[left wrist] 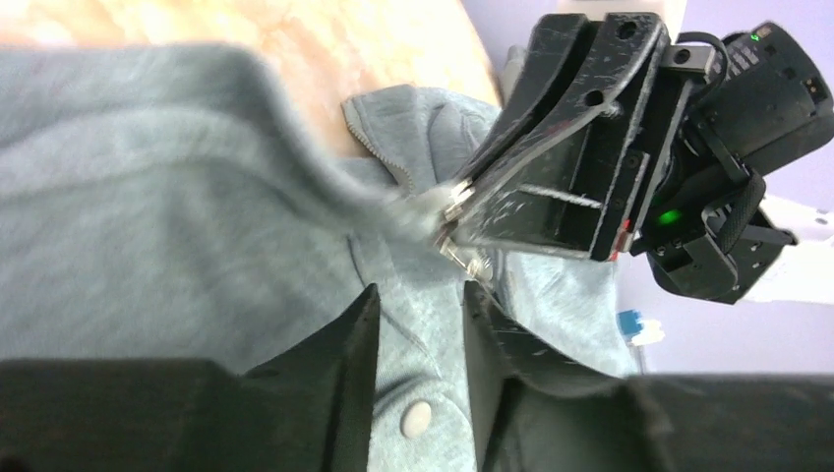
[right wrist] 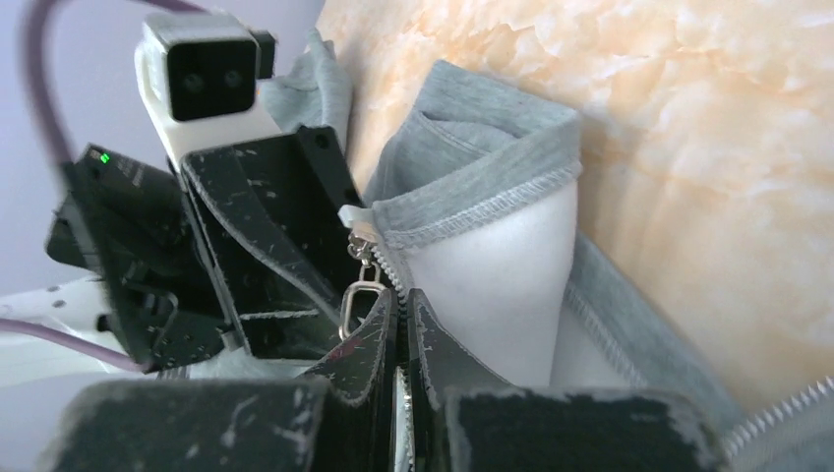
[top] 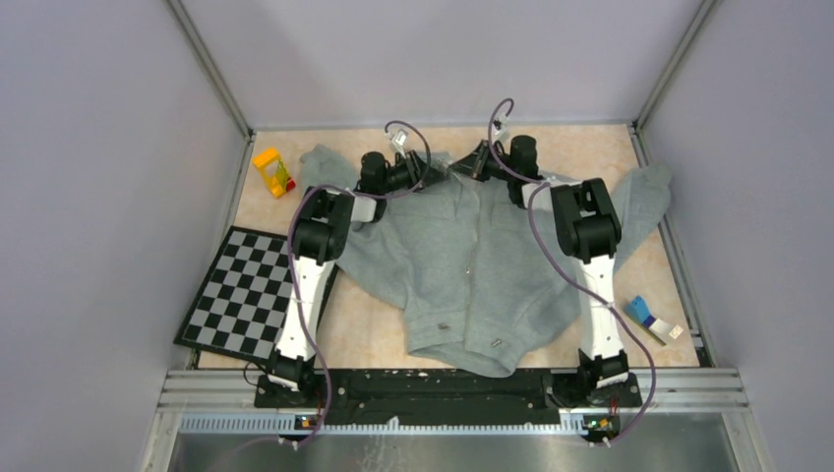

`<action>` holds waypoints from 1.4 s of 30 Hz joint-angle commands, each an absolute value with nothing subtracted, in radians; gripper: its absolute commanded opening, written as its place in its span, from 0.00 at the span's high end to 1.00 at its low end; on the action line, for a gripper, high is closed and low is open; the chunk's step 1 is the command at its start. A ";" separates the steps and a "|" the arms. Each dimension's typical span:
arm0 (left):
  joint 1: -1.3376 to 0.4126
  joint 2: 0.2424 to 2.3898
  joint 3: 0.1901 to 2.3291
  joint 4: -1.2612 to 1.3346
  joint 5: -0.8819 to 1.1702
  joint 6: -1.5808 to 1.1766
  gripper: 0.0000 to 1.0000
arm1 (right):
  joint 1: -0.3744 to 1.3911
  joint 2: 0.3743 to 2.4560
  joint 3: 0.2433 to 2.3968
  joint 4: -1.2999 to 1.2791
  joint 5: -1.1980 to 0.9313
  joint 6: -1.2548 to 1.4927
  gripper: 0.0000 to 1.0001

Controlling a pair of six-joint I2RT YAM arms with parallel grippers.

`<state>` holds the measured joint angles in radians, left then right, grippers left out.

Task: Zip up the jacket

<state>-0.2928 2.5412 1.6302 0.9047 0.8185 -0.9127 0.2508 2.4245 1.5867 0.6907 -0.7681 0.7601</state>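
Note:
The grey jacket (top: 472, 275) lies flat with its collar at the far side and its hem towards the arm bases. Both grippers meet at the collar. My right gripper (right wrist: 401, 295) is shut on the zipper's toothed edge just below the collar top. The metal zipper pull (right wrist: 360, 295) hangs loose beside its left finger. My left gripper (left wrist: 421, 295) stands open just above the fabric, with a snap button (left wrist: 417, 419) showing between its fingers. In the left wrist view the right gripper (left wrist: 457, 208) pinches the raised collar edge. From the top, the left gripper (top: 430, 175) and the right gripper (top: 470, 167) almost touch.
A checkerboard (top: 246, 295) lies at the left under the left arm. A yellow toy (top: 272, 171) stands at the far left. A small blue and white object (top: 649, 317) lies at the near right. Grey walls close in the table on three sides.

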 commanded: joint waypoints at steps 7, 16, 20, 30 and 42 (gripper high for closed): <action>-0.228 2.429 1.449 1.298 0.804 -1.050 0.30 | 0.267 2.197 1.485 0.710 -0.643 0.708 1.00; -0.271 2.414 1.462 1.374 0.777 -1.006 0.13 | 0.272 2.203 1.462 0.771 -0.671 0.762 1.00; -0.284 2.388 1.462 1.328 0.733 -0.924 0.14 | 0.272 2.207 1.447 0.794 -0.685 0.778 1.00; -0.288 2.476 1.554 1.416 0.723 -1.054 0.26 | 0.272 2.223 1.432 0.853 -0.702 0.817 1.00; -0.289 2.500 1.584 1.336 0.670 -1.068 0.39 | 0.273 2.218 1.412 0.891 -0.707 0.832 1.00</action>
